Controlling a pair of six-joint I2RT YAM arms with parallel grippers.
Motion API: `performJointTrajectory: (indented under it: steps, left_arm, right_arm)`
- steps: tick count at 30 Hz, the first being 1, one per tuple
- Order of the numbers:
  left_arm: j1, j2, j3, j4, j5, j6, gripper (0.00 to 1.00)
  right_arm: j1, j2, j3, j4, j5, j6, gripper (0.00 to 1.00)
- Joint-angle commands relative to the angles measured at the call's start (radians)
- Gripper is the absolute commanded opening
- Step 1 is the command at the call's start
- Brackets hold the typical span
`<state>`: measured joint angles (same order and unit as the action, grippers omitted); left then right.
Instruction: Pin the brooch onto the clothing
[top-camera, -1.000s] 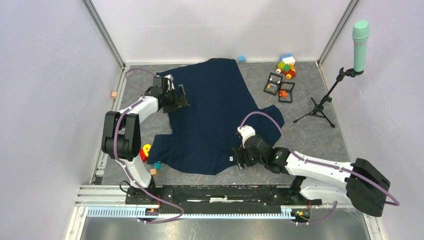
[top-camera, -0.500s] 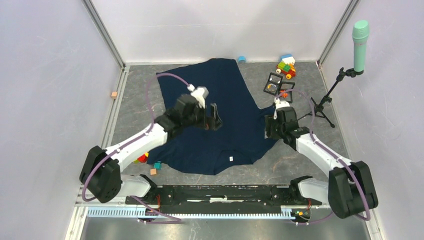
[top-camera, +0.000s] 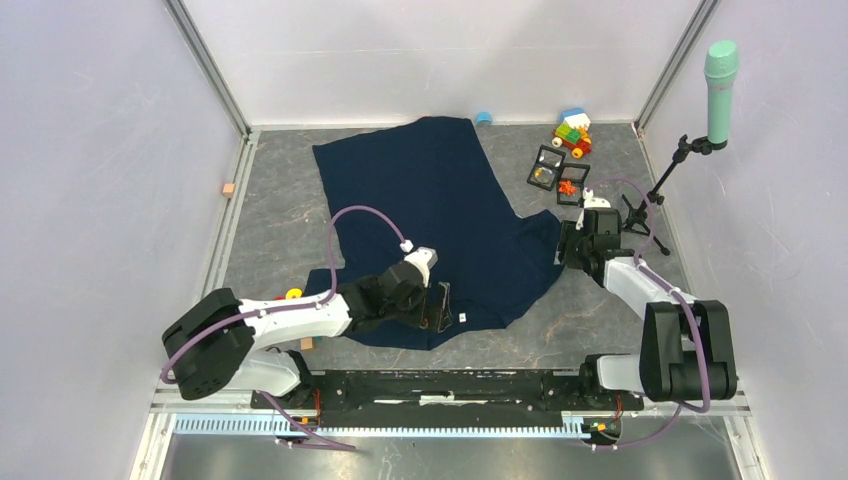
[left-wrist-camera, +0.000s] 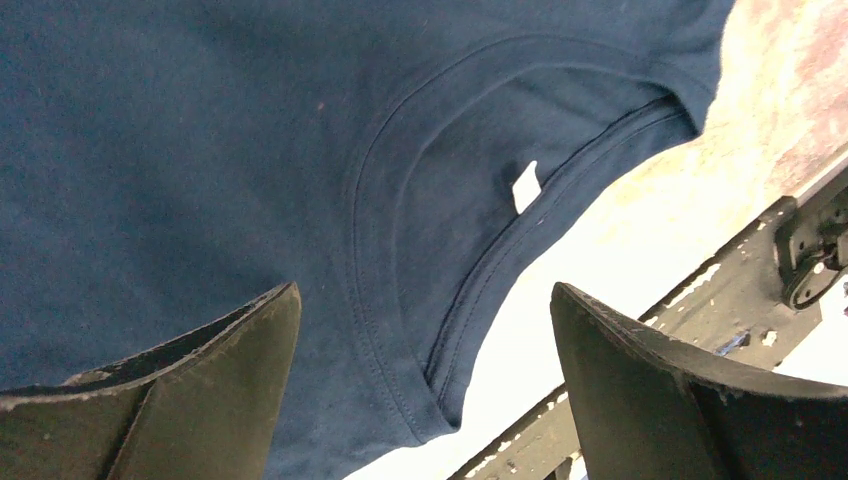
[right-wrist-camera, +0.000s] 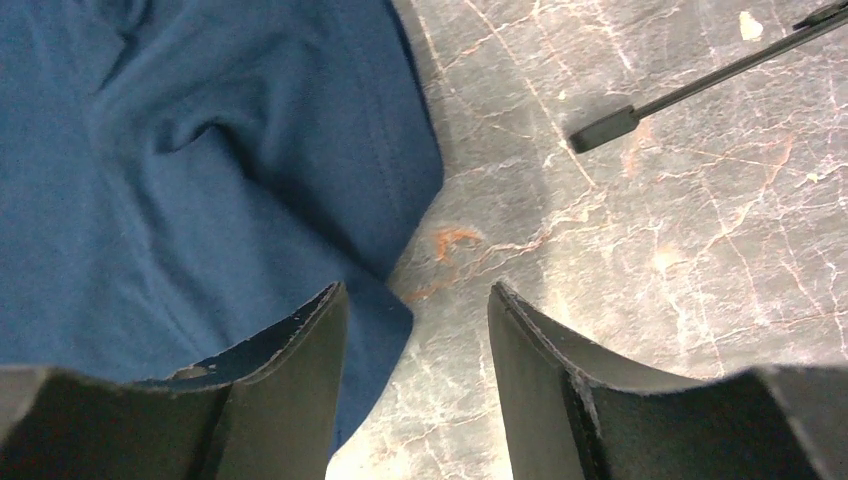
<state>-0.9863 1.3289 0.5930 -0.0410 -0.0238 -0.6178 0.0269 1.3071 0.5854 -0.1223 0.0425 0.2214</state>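
Note:
The clothing (top-camera: 430, 200), a dark navy shirt, lies spread flat on the grey table, its collar toward the near edge. My left gripper (top-camera: 440, 305) hangs wide open over the collar (left-wrist-camera: 400, 230), near the white tag (left-wrist-camera: 525, 187); nothing is between its fingers (left-wrist-camera: 230, 380). At the shirt's right sleeve (right-wrist-camera: 250, 180), my right gripper (top-camera: 566, 245) is open, with the sleeve's corner (right-wrist-camera: 385, 320) by its left finger and bare table under the gap. Two black-framed cases (top-camera: 572, 186) beyond the sleeve each hold a small ornament; which one is the brooch I cannot tell.
A black tripod stand (top-camera: 632, 212) with a green microphone (top-camera: 720, 75) stands right of my right arm; one leg (right-wrist-camera: 610, 122) shows in the right wrist view. Toy blocks (top-camera: 572, 130) and a blue cup (top-camera: 483, 118) sit at the back. Small toys (top-camera: 292, 296) lie front left.
My left arm swung from the shirt's middle down to the collar near the front edge. My right gripper shifted outward to the sleeve's edge, and its jaws have narrowed.

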Motion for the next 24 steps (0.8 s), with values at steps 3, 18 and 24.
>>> performJointTrajectory:
  steps: [3, 18, 24]
  left_arm:
    - [-0.017, -0.036, -0.108, 0.079, -0.081, -0.119, 0.99]
    - [-0.017, -0.304, -0.283, -0.092, -0.184, -0.206, 1.00]
    - [-0.016, -0.441, -0.322, -0.208, -0.228, -0.223, 1.00]
  right_arm:
    - [-0.065, 0.071, 0.036, 0.113, -0.040, -0.022, 0.57]
    - [-0.067, 0.206, 0.071, 0.173, -0.156, -0.038, 0.37]
    - [-0.067, 0.207, 0.085, 0.155, -0.092, -0.040, 0.00]
